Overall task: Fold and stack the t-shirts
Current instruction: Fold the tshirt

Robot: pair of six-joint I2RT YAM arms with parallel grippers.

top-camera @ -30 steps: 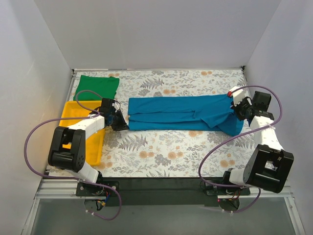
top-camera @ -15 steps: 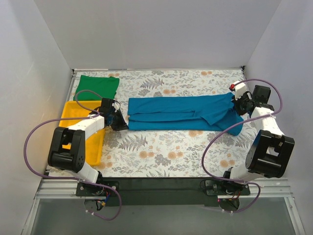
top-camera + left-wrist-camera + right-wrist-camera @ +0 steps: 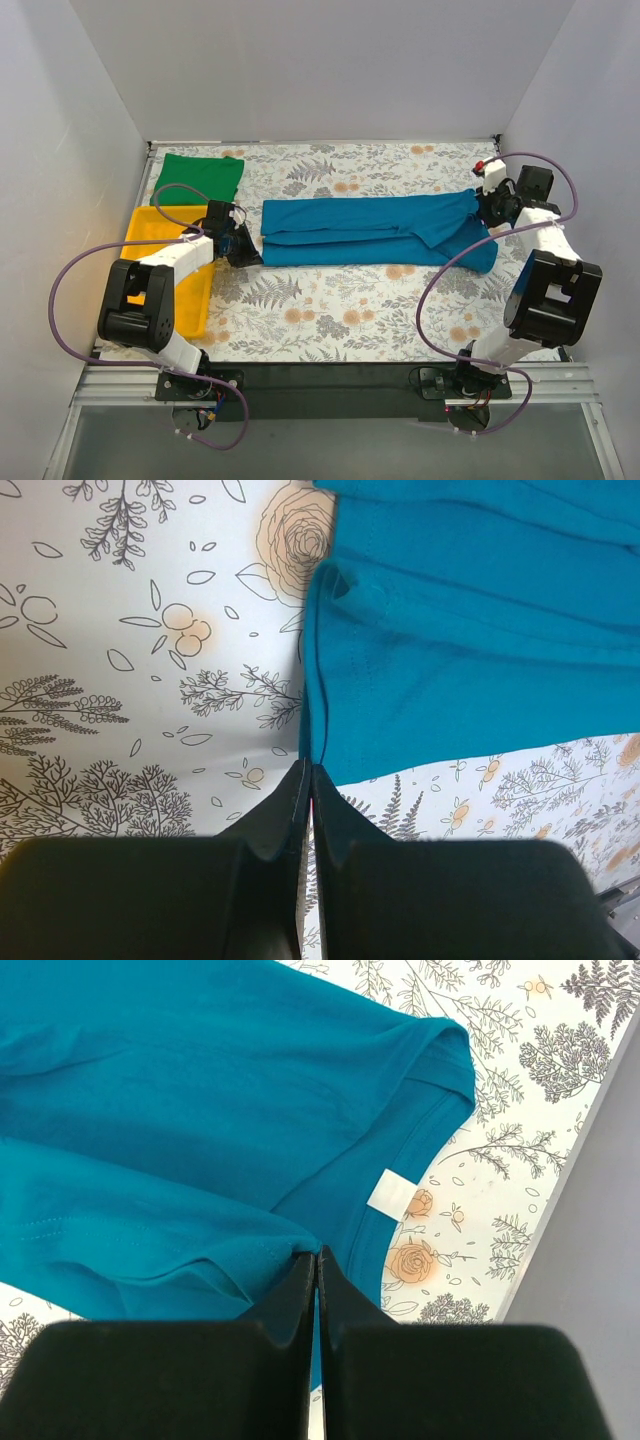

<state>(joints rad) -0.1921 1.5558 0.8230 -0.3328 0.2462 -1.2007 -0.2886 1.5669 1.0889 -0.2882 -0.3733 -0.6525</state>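
Top external view, compared with one second earlier: right gripper (image 3: 484, 205) shifted toward the far side of the floral table (image 3: 330, 300) and a little more away from the yellow tray (image 3: 150, 228). Carries with it the end of the teal-blue t-shirt (image 3: 370, 230) farthest from the tray, so that this end sits further back. Left gripper (image 3: 248, 250) unchanged, at the shirt end nearest the tray.

Left wrist view: fingertips (image 3: 282, 820) pressed fully together, pinching the corner edge of the teal cloth. Right wrist view: fingertips (image 3: 290, 1295) also closed completely, clamped on a fold of the same cloth just beside the collar and its white label (image 3: 390, 1193).

Teal-blue t-shirt stretched as a long folded band across the table, starting just beside the tray and running away from it. Bright green t-shirt (image 3: 200, 178) folded flat, just beyond the tray's far edge.
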